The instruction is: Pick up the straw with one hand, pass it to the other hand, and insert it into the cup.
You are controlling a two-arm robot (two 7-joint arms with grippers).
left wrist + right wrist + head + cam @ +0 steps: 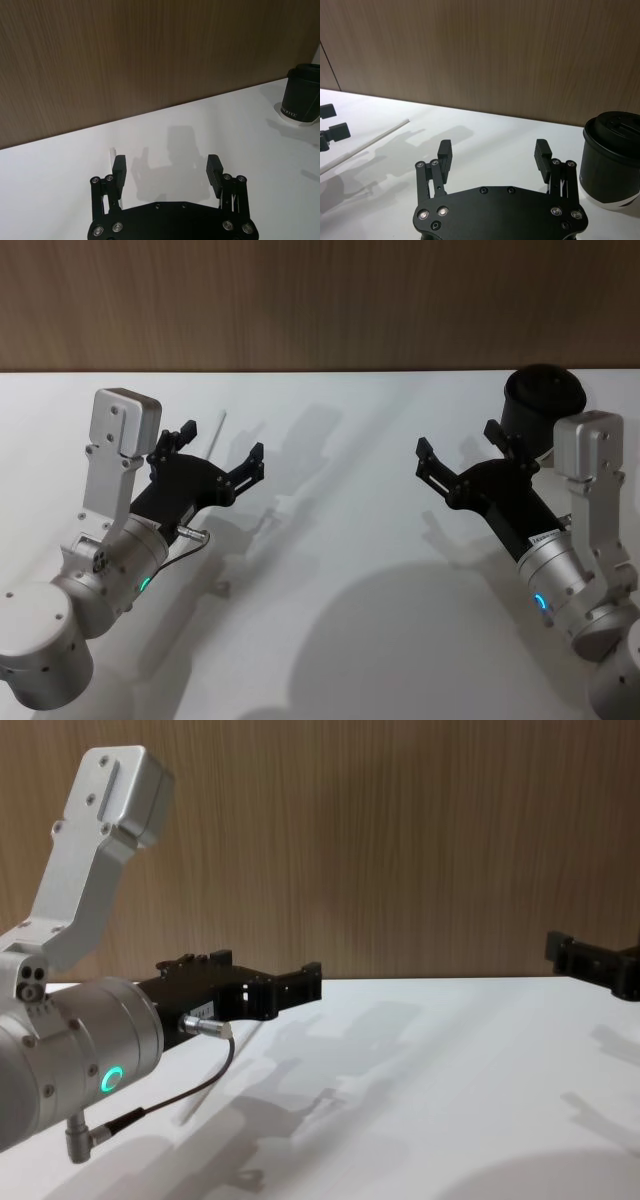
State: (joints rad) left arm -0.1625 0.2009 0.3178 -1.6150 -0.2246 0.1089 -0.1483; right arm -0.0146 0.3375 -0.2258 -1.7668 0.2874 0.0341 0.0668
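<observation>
Straw (220, 425) lay flat on the white desk (340, 570) in the head view, its long axis running away from the robot. It sat low between the widely spread fingers of the left end effector (222, 445), close to the outer one. The right end effector (458, 440), equally wide and holding nothing, hovered well apart beside the black cup (545, 400).

In the left wrist view, the straw (111, 152) peeked out just past one fingertip of the left end effector (166, 172), off-centre in the gap, with the cup (304, 92) far off.

The right wrist view showed the straw (365, 145) as a long diagonal on the desk, away from the empty right end effector (494, 155) and the cup (612, 155).

In the chest view, the left end effector (300, 982) hung above the desk, and the right end effector (570, 952) was across it. The left arm was clearly nearer; a grasp likely needed a sideways shift to centre the straw.
</observation>
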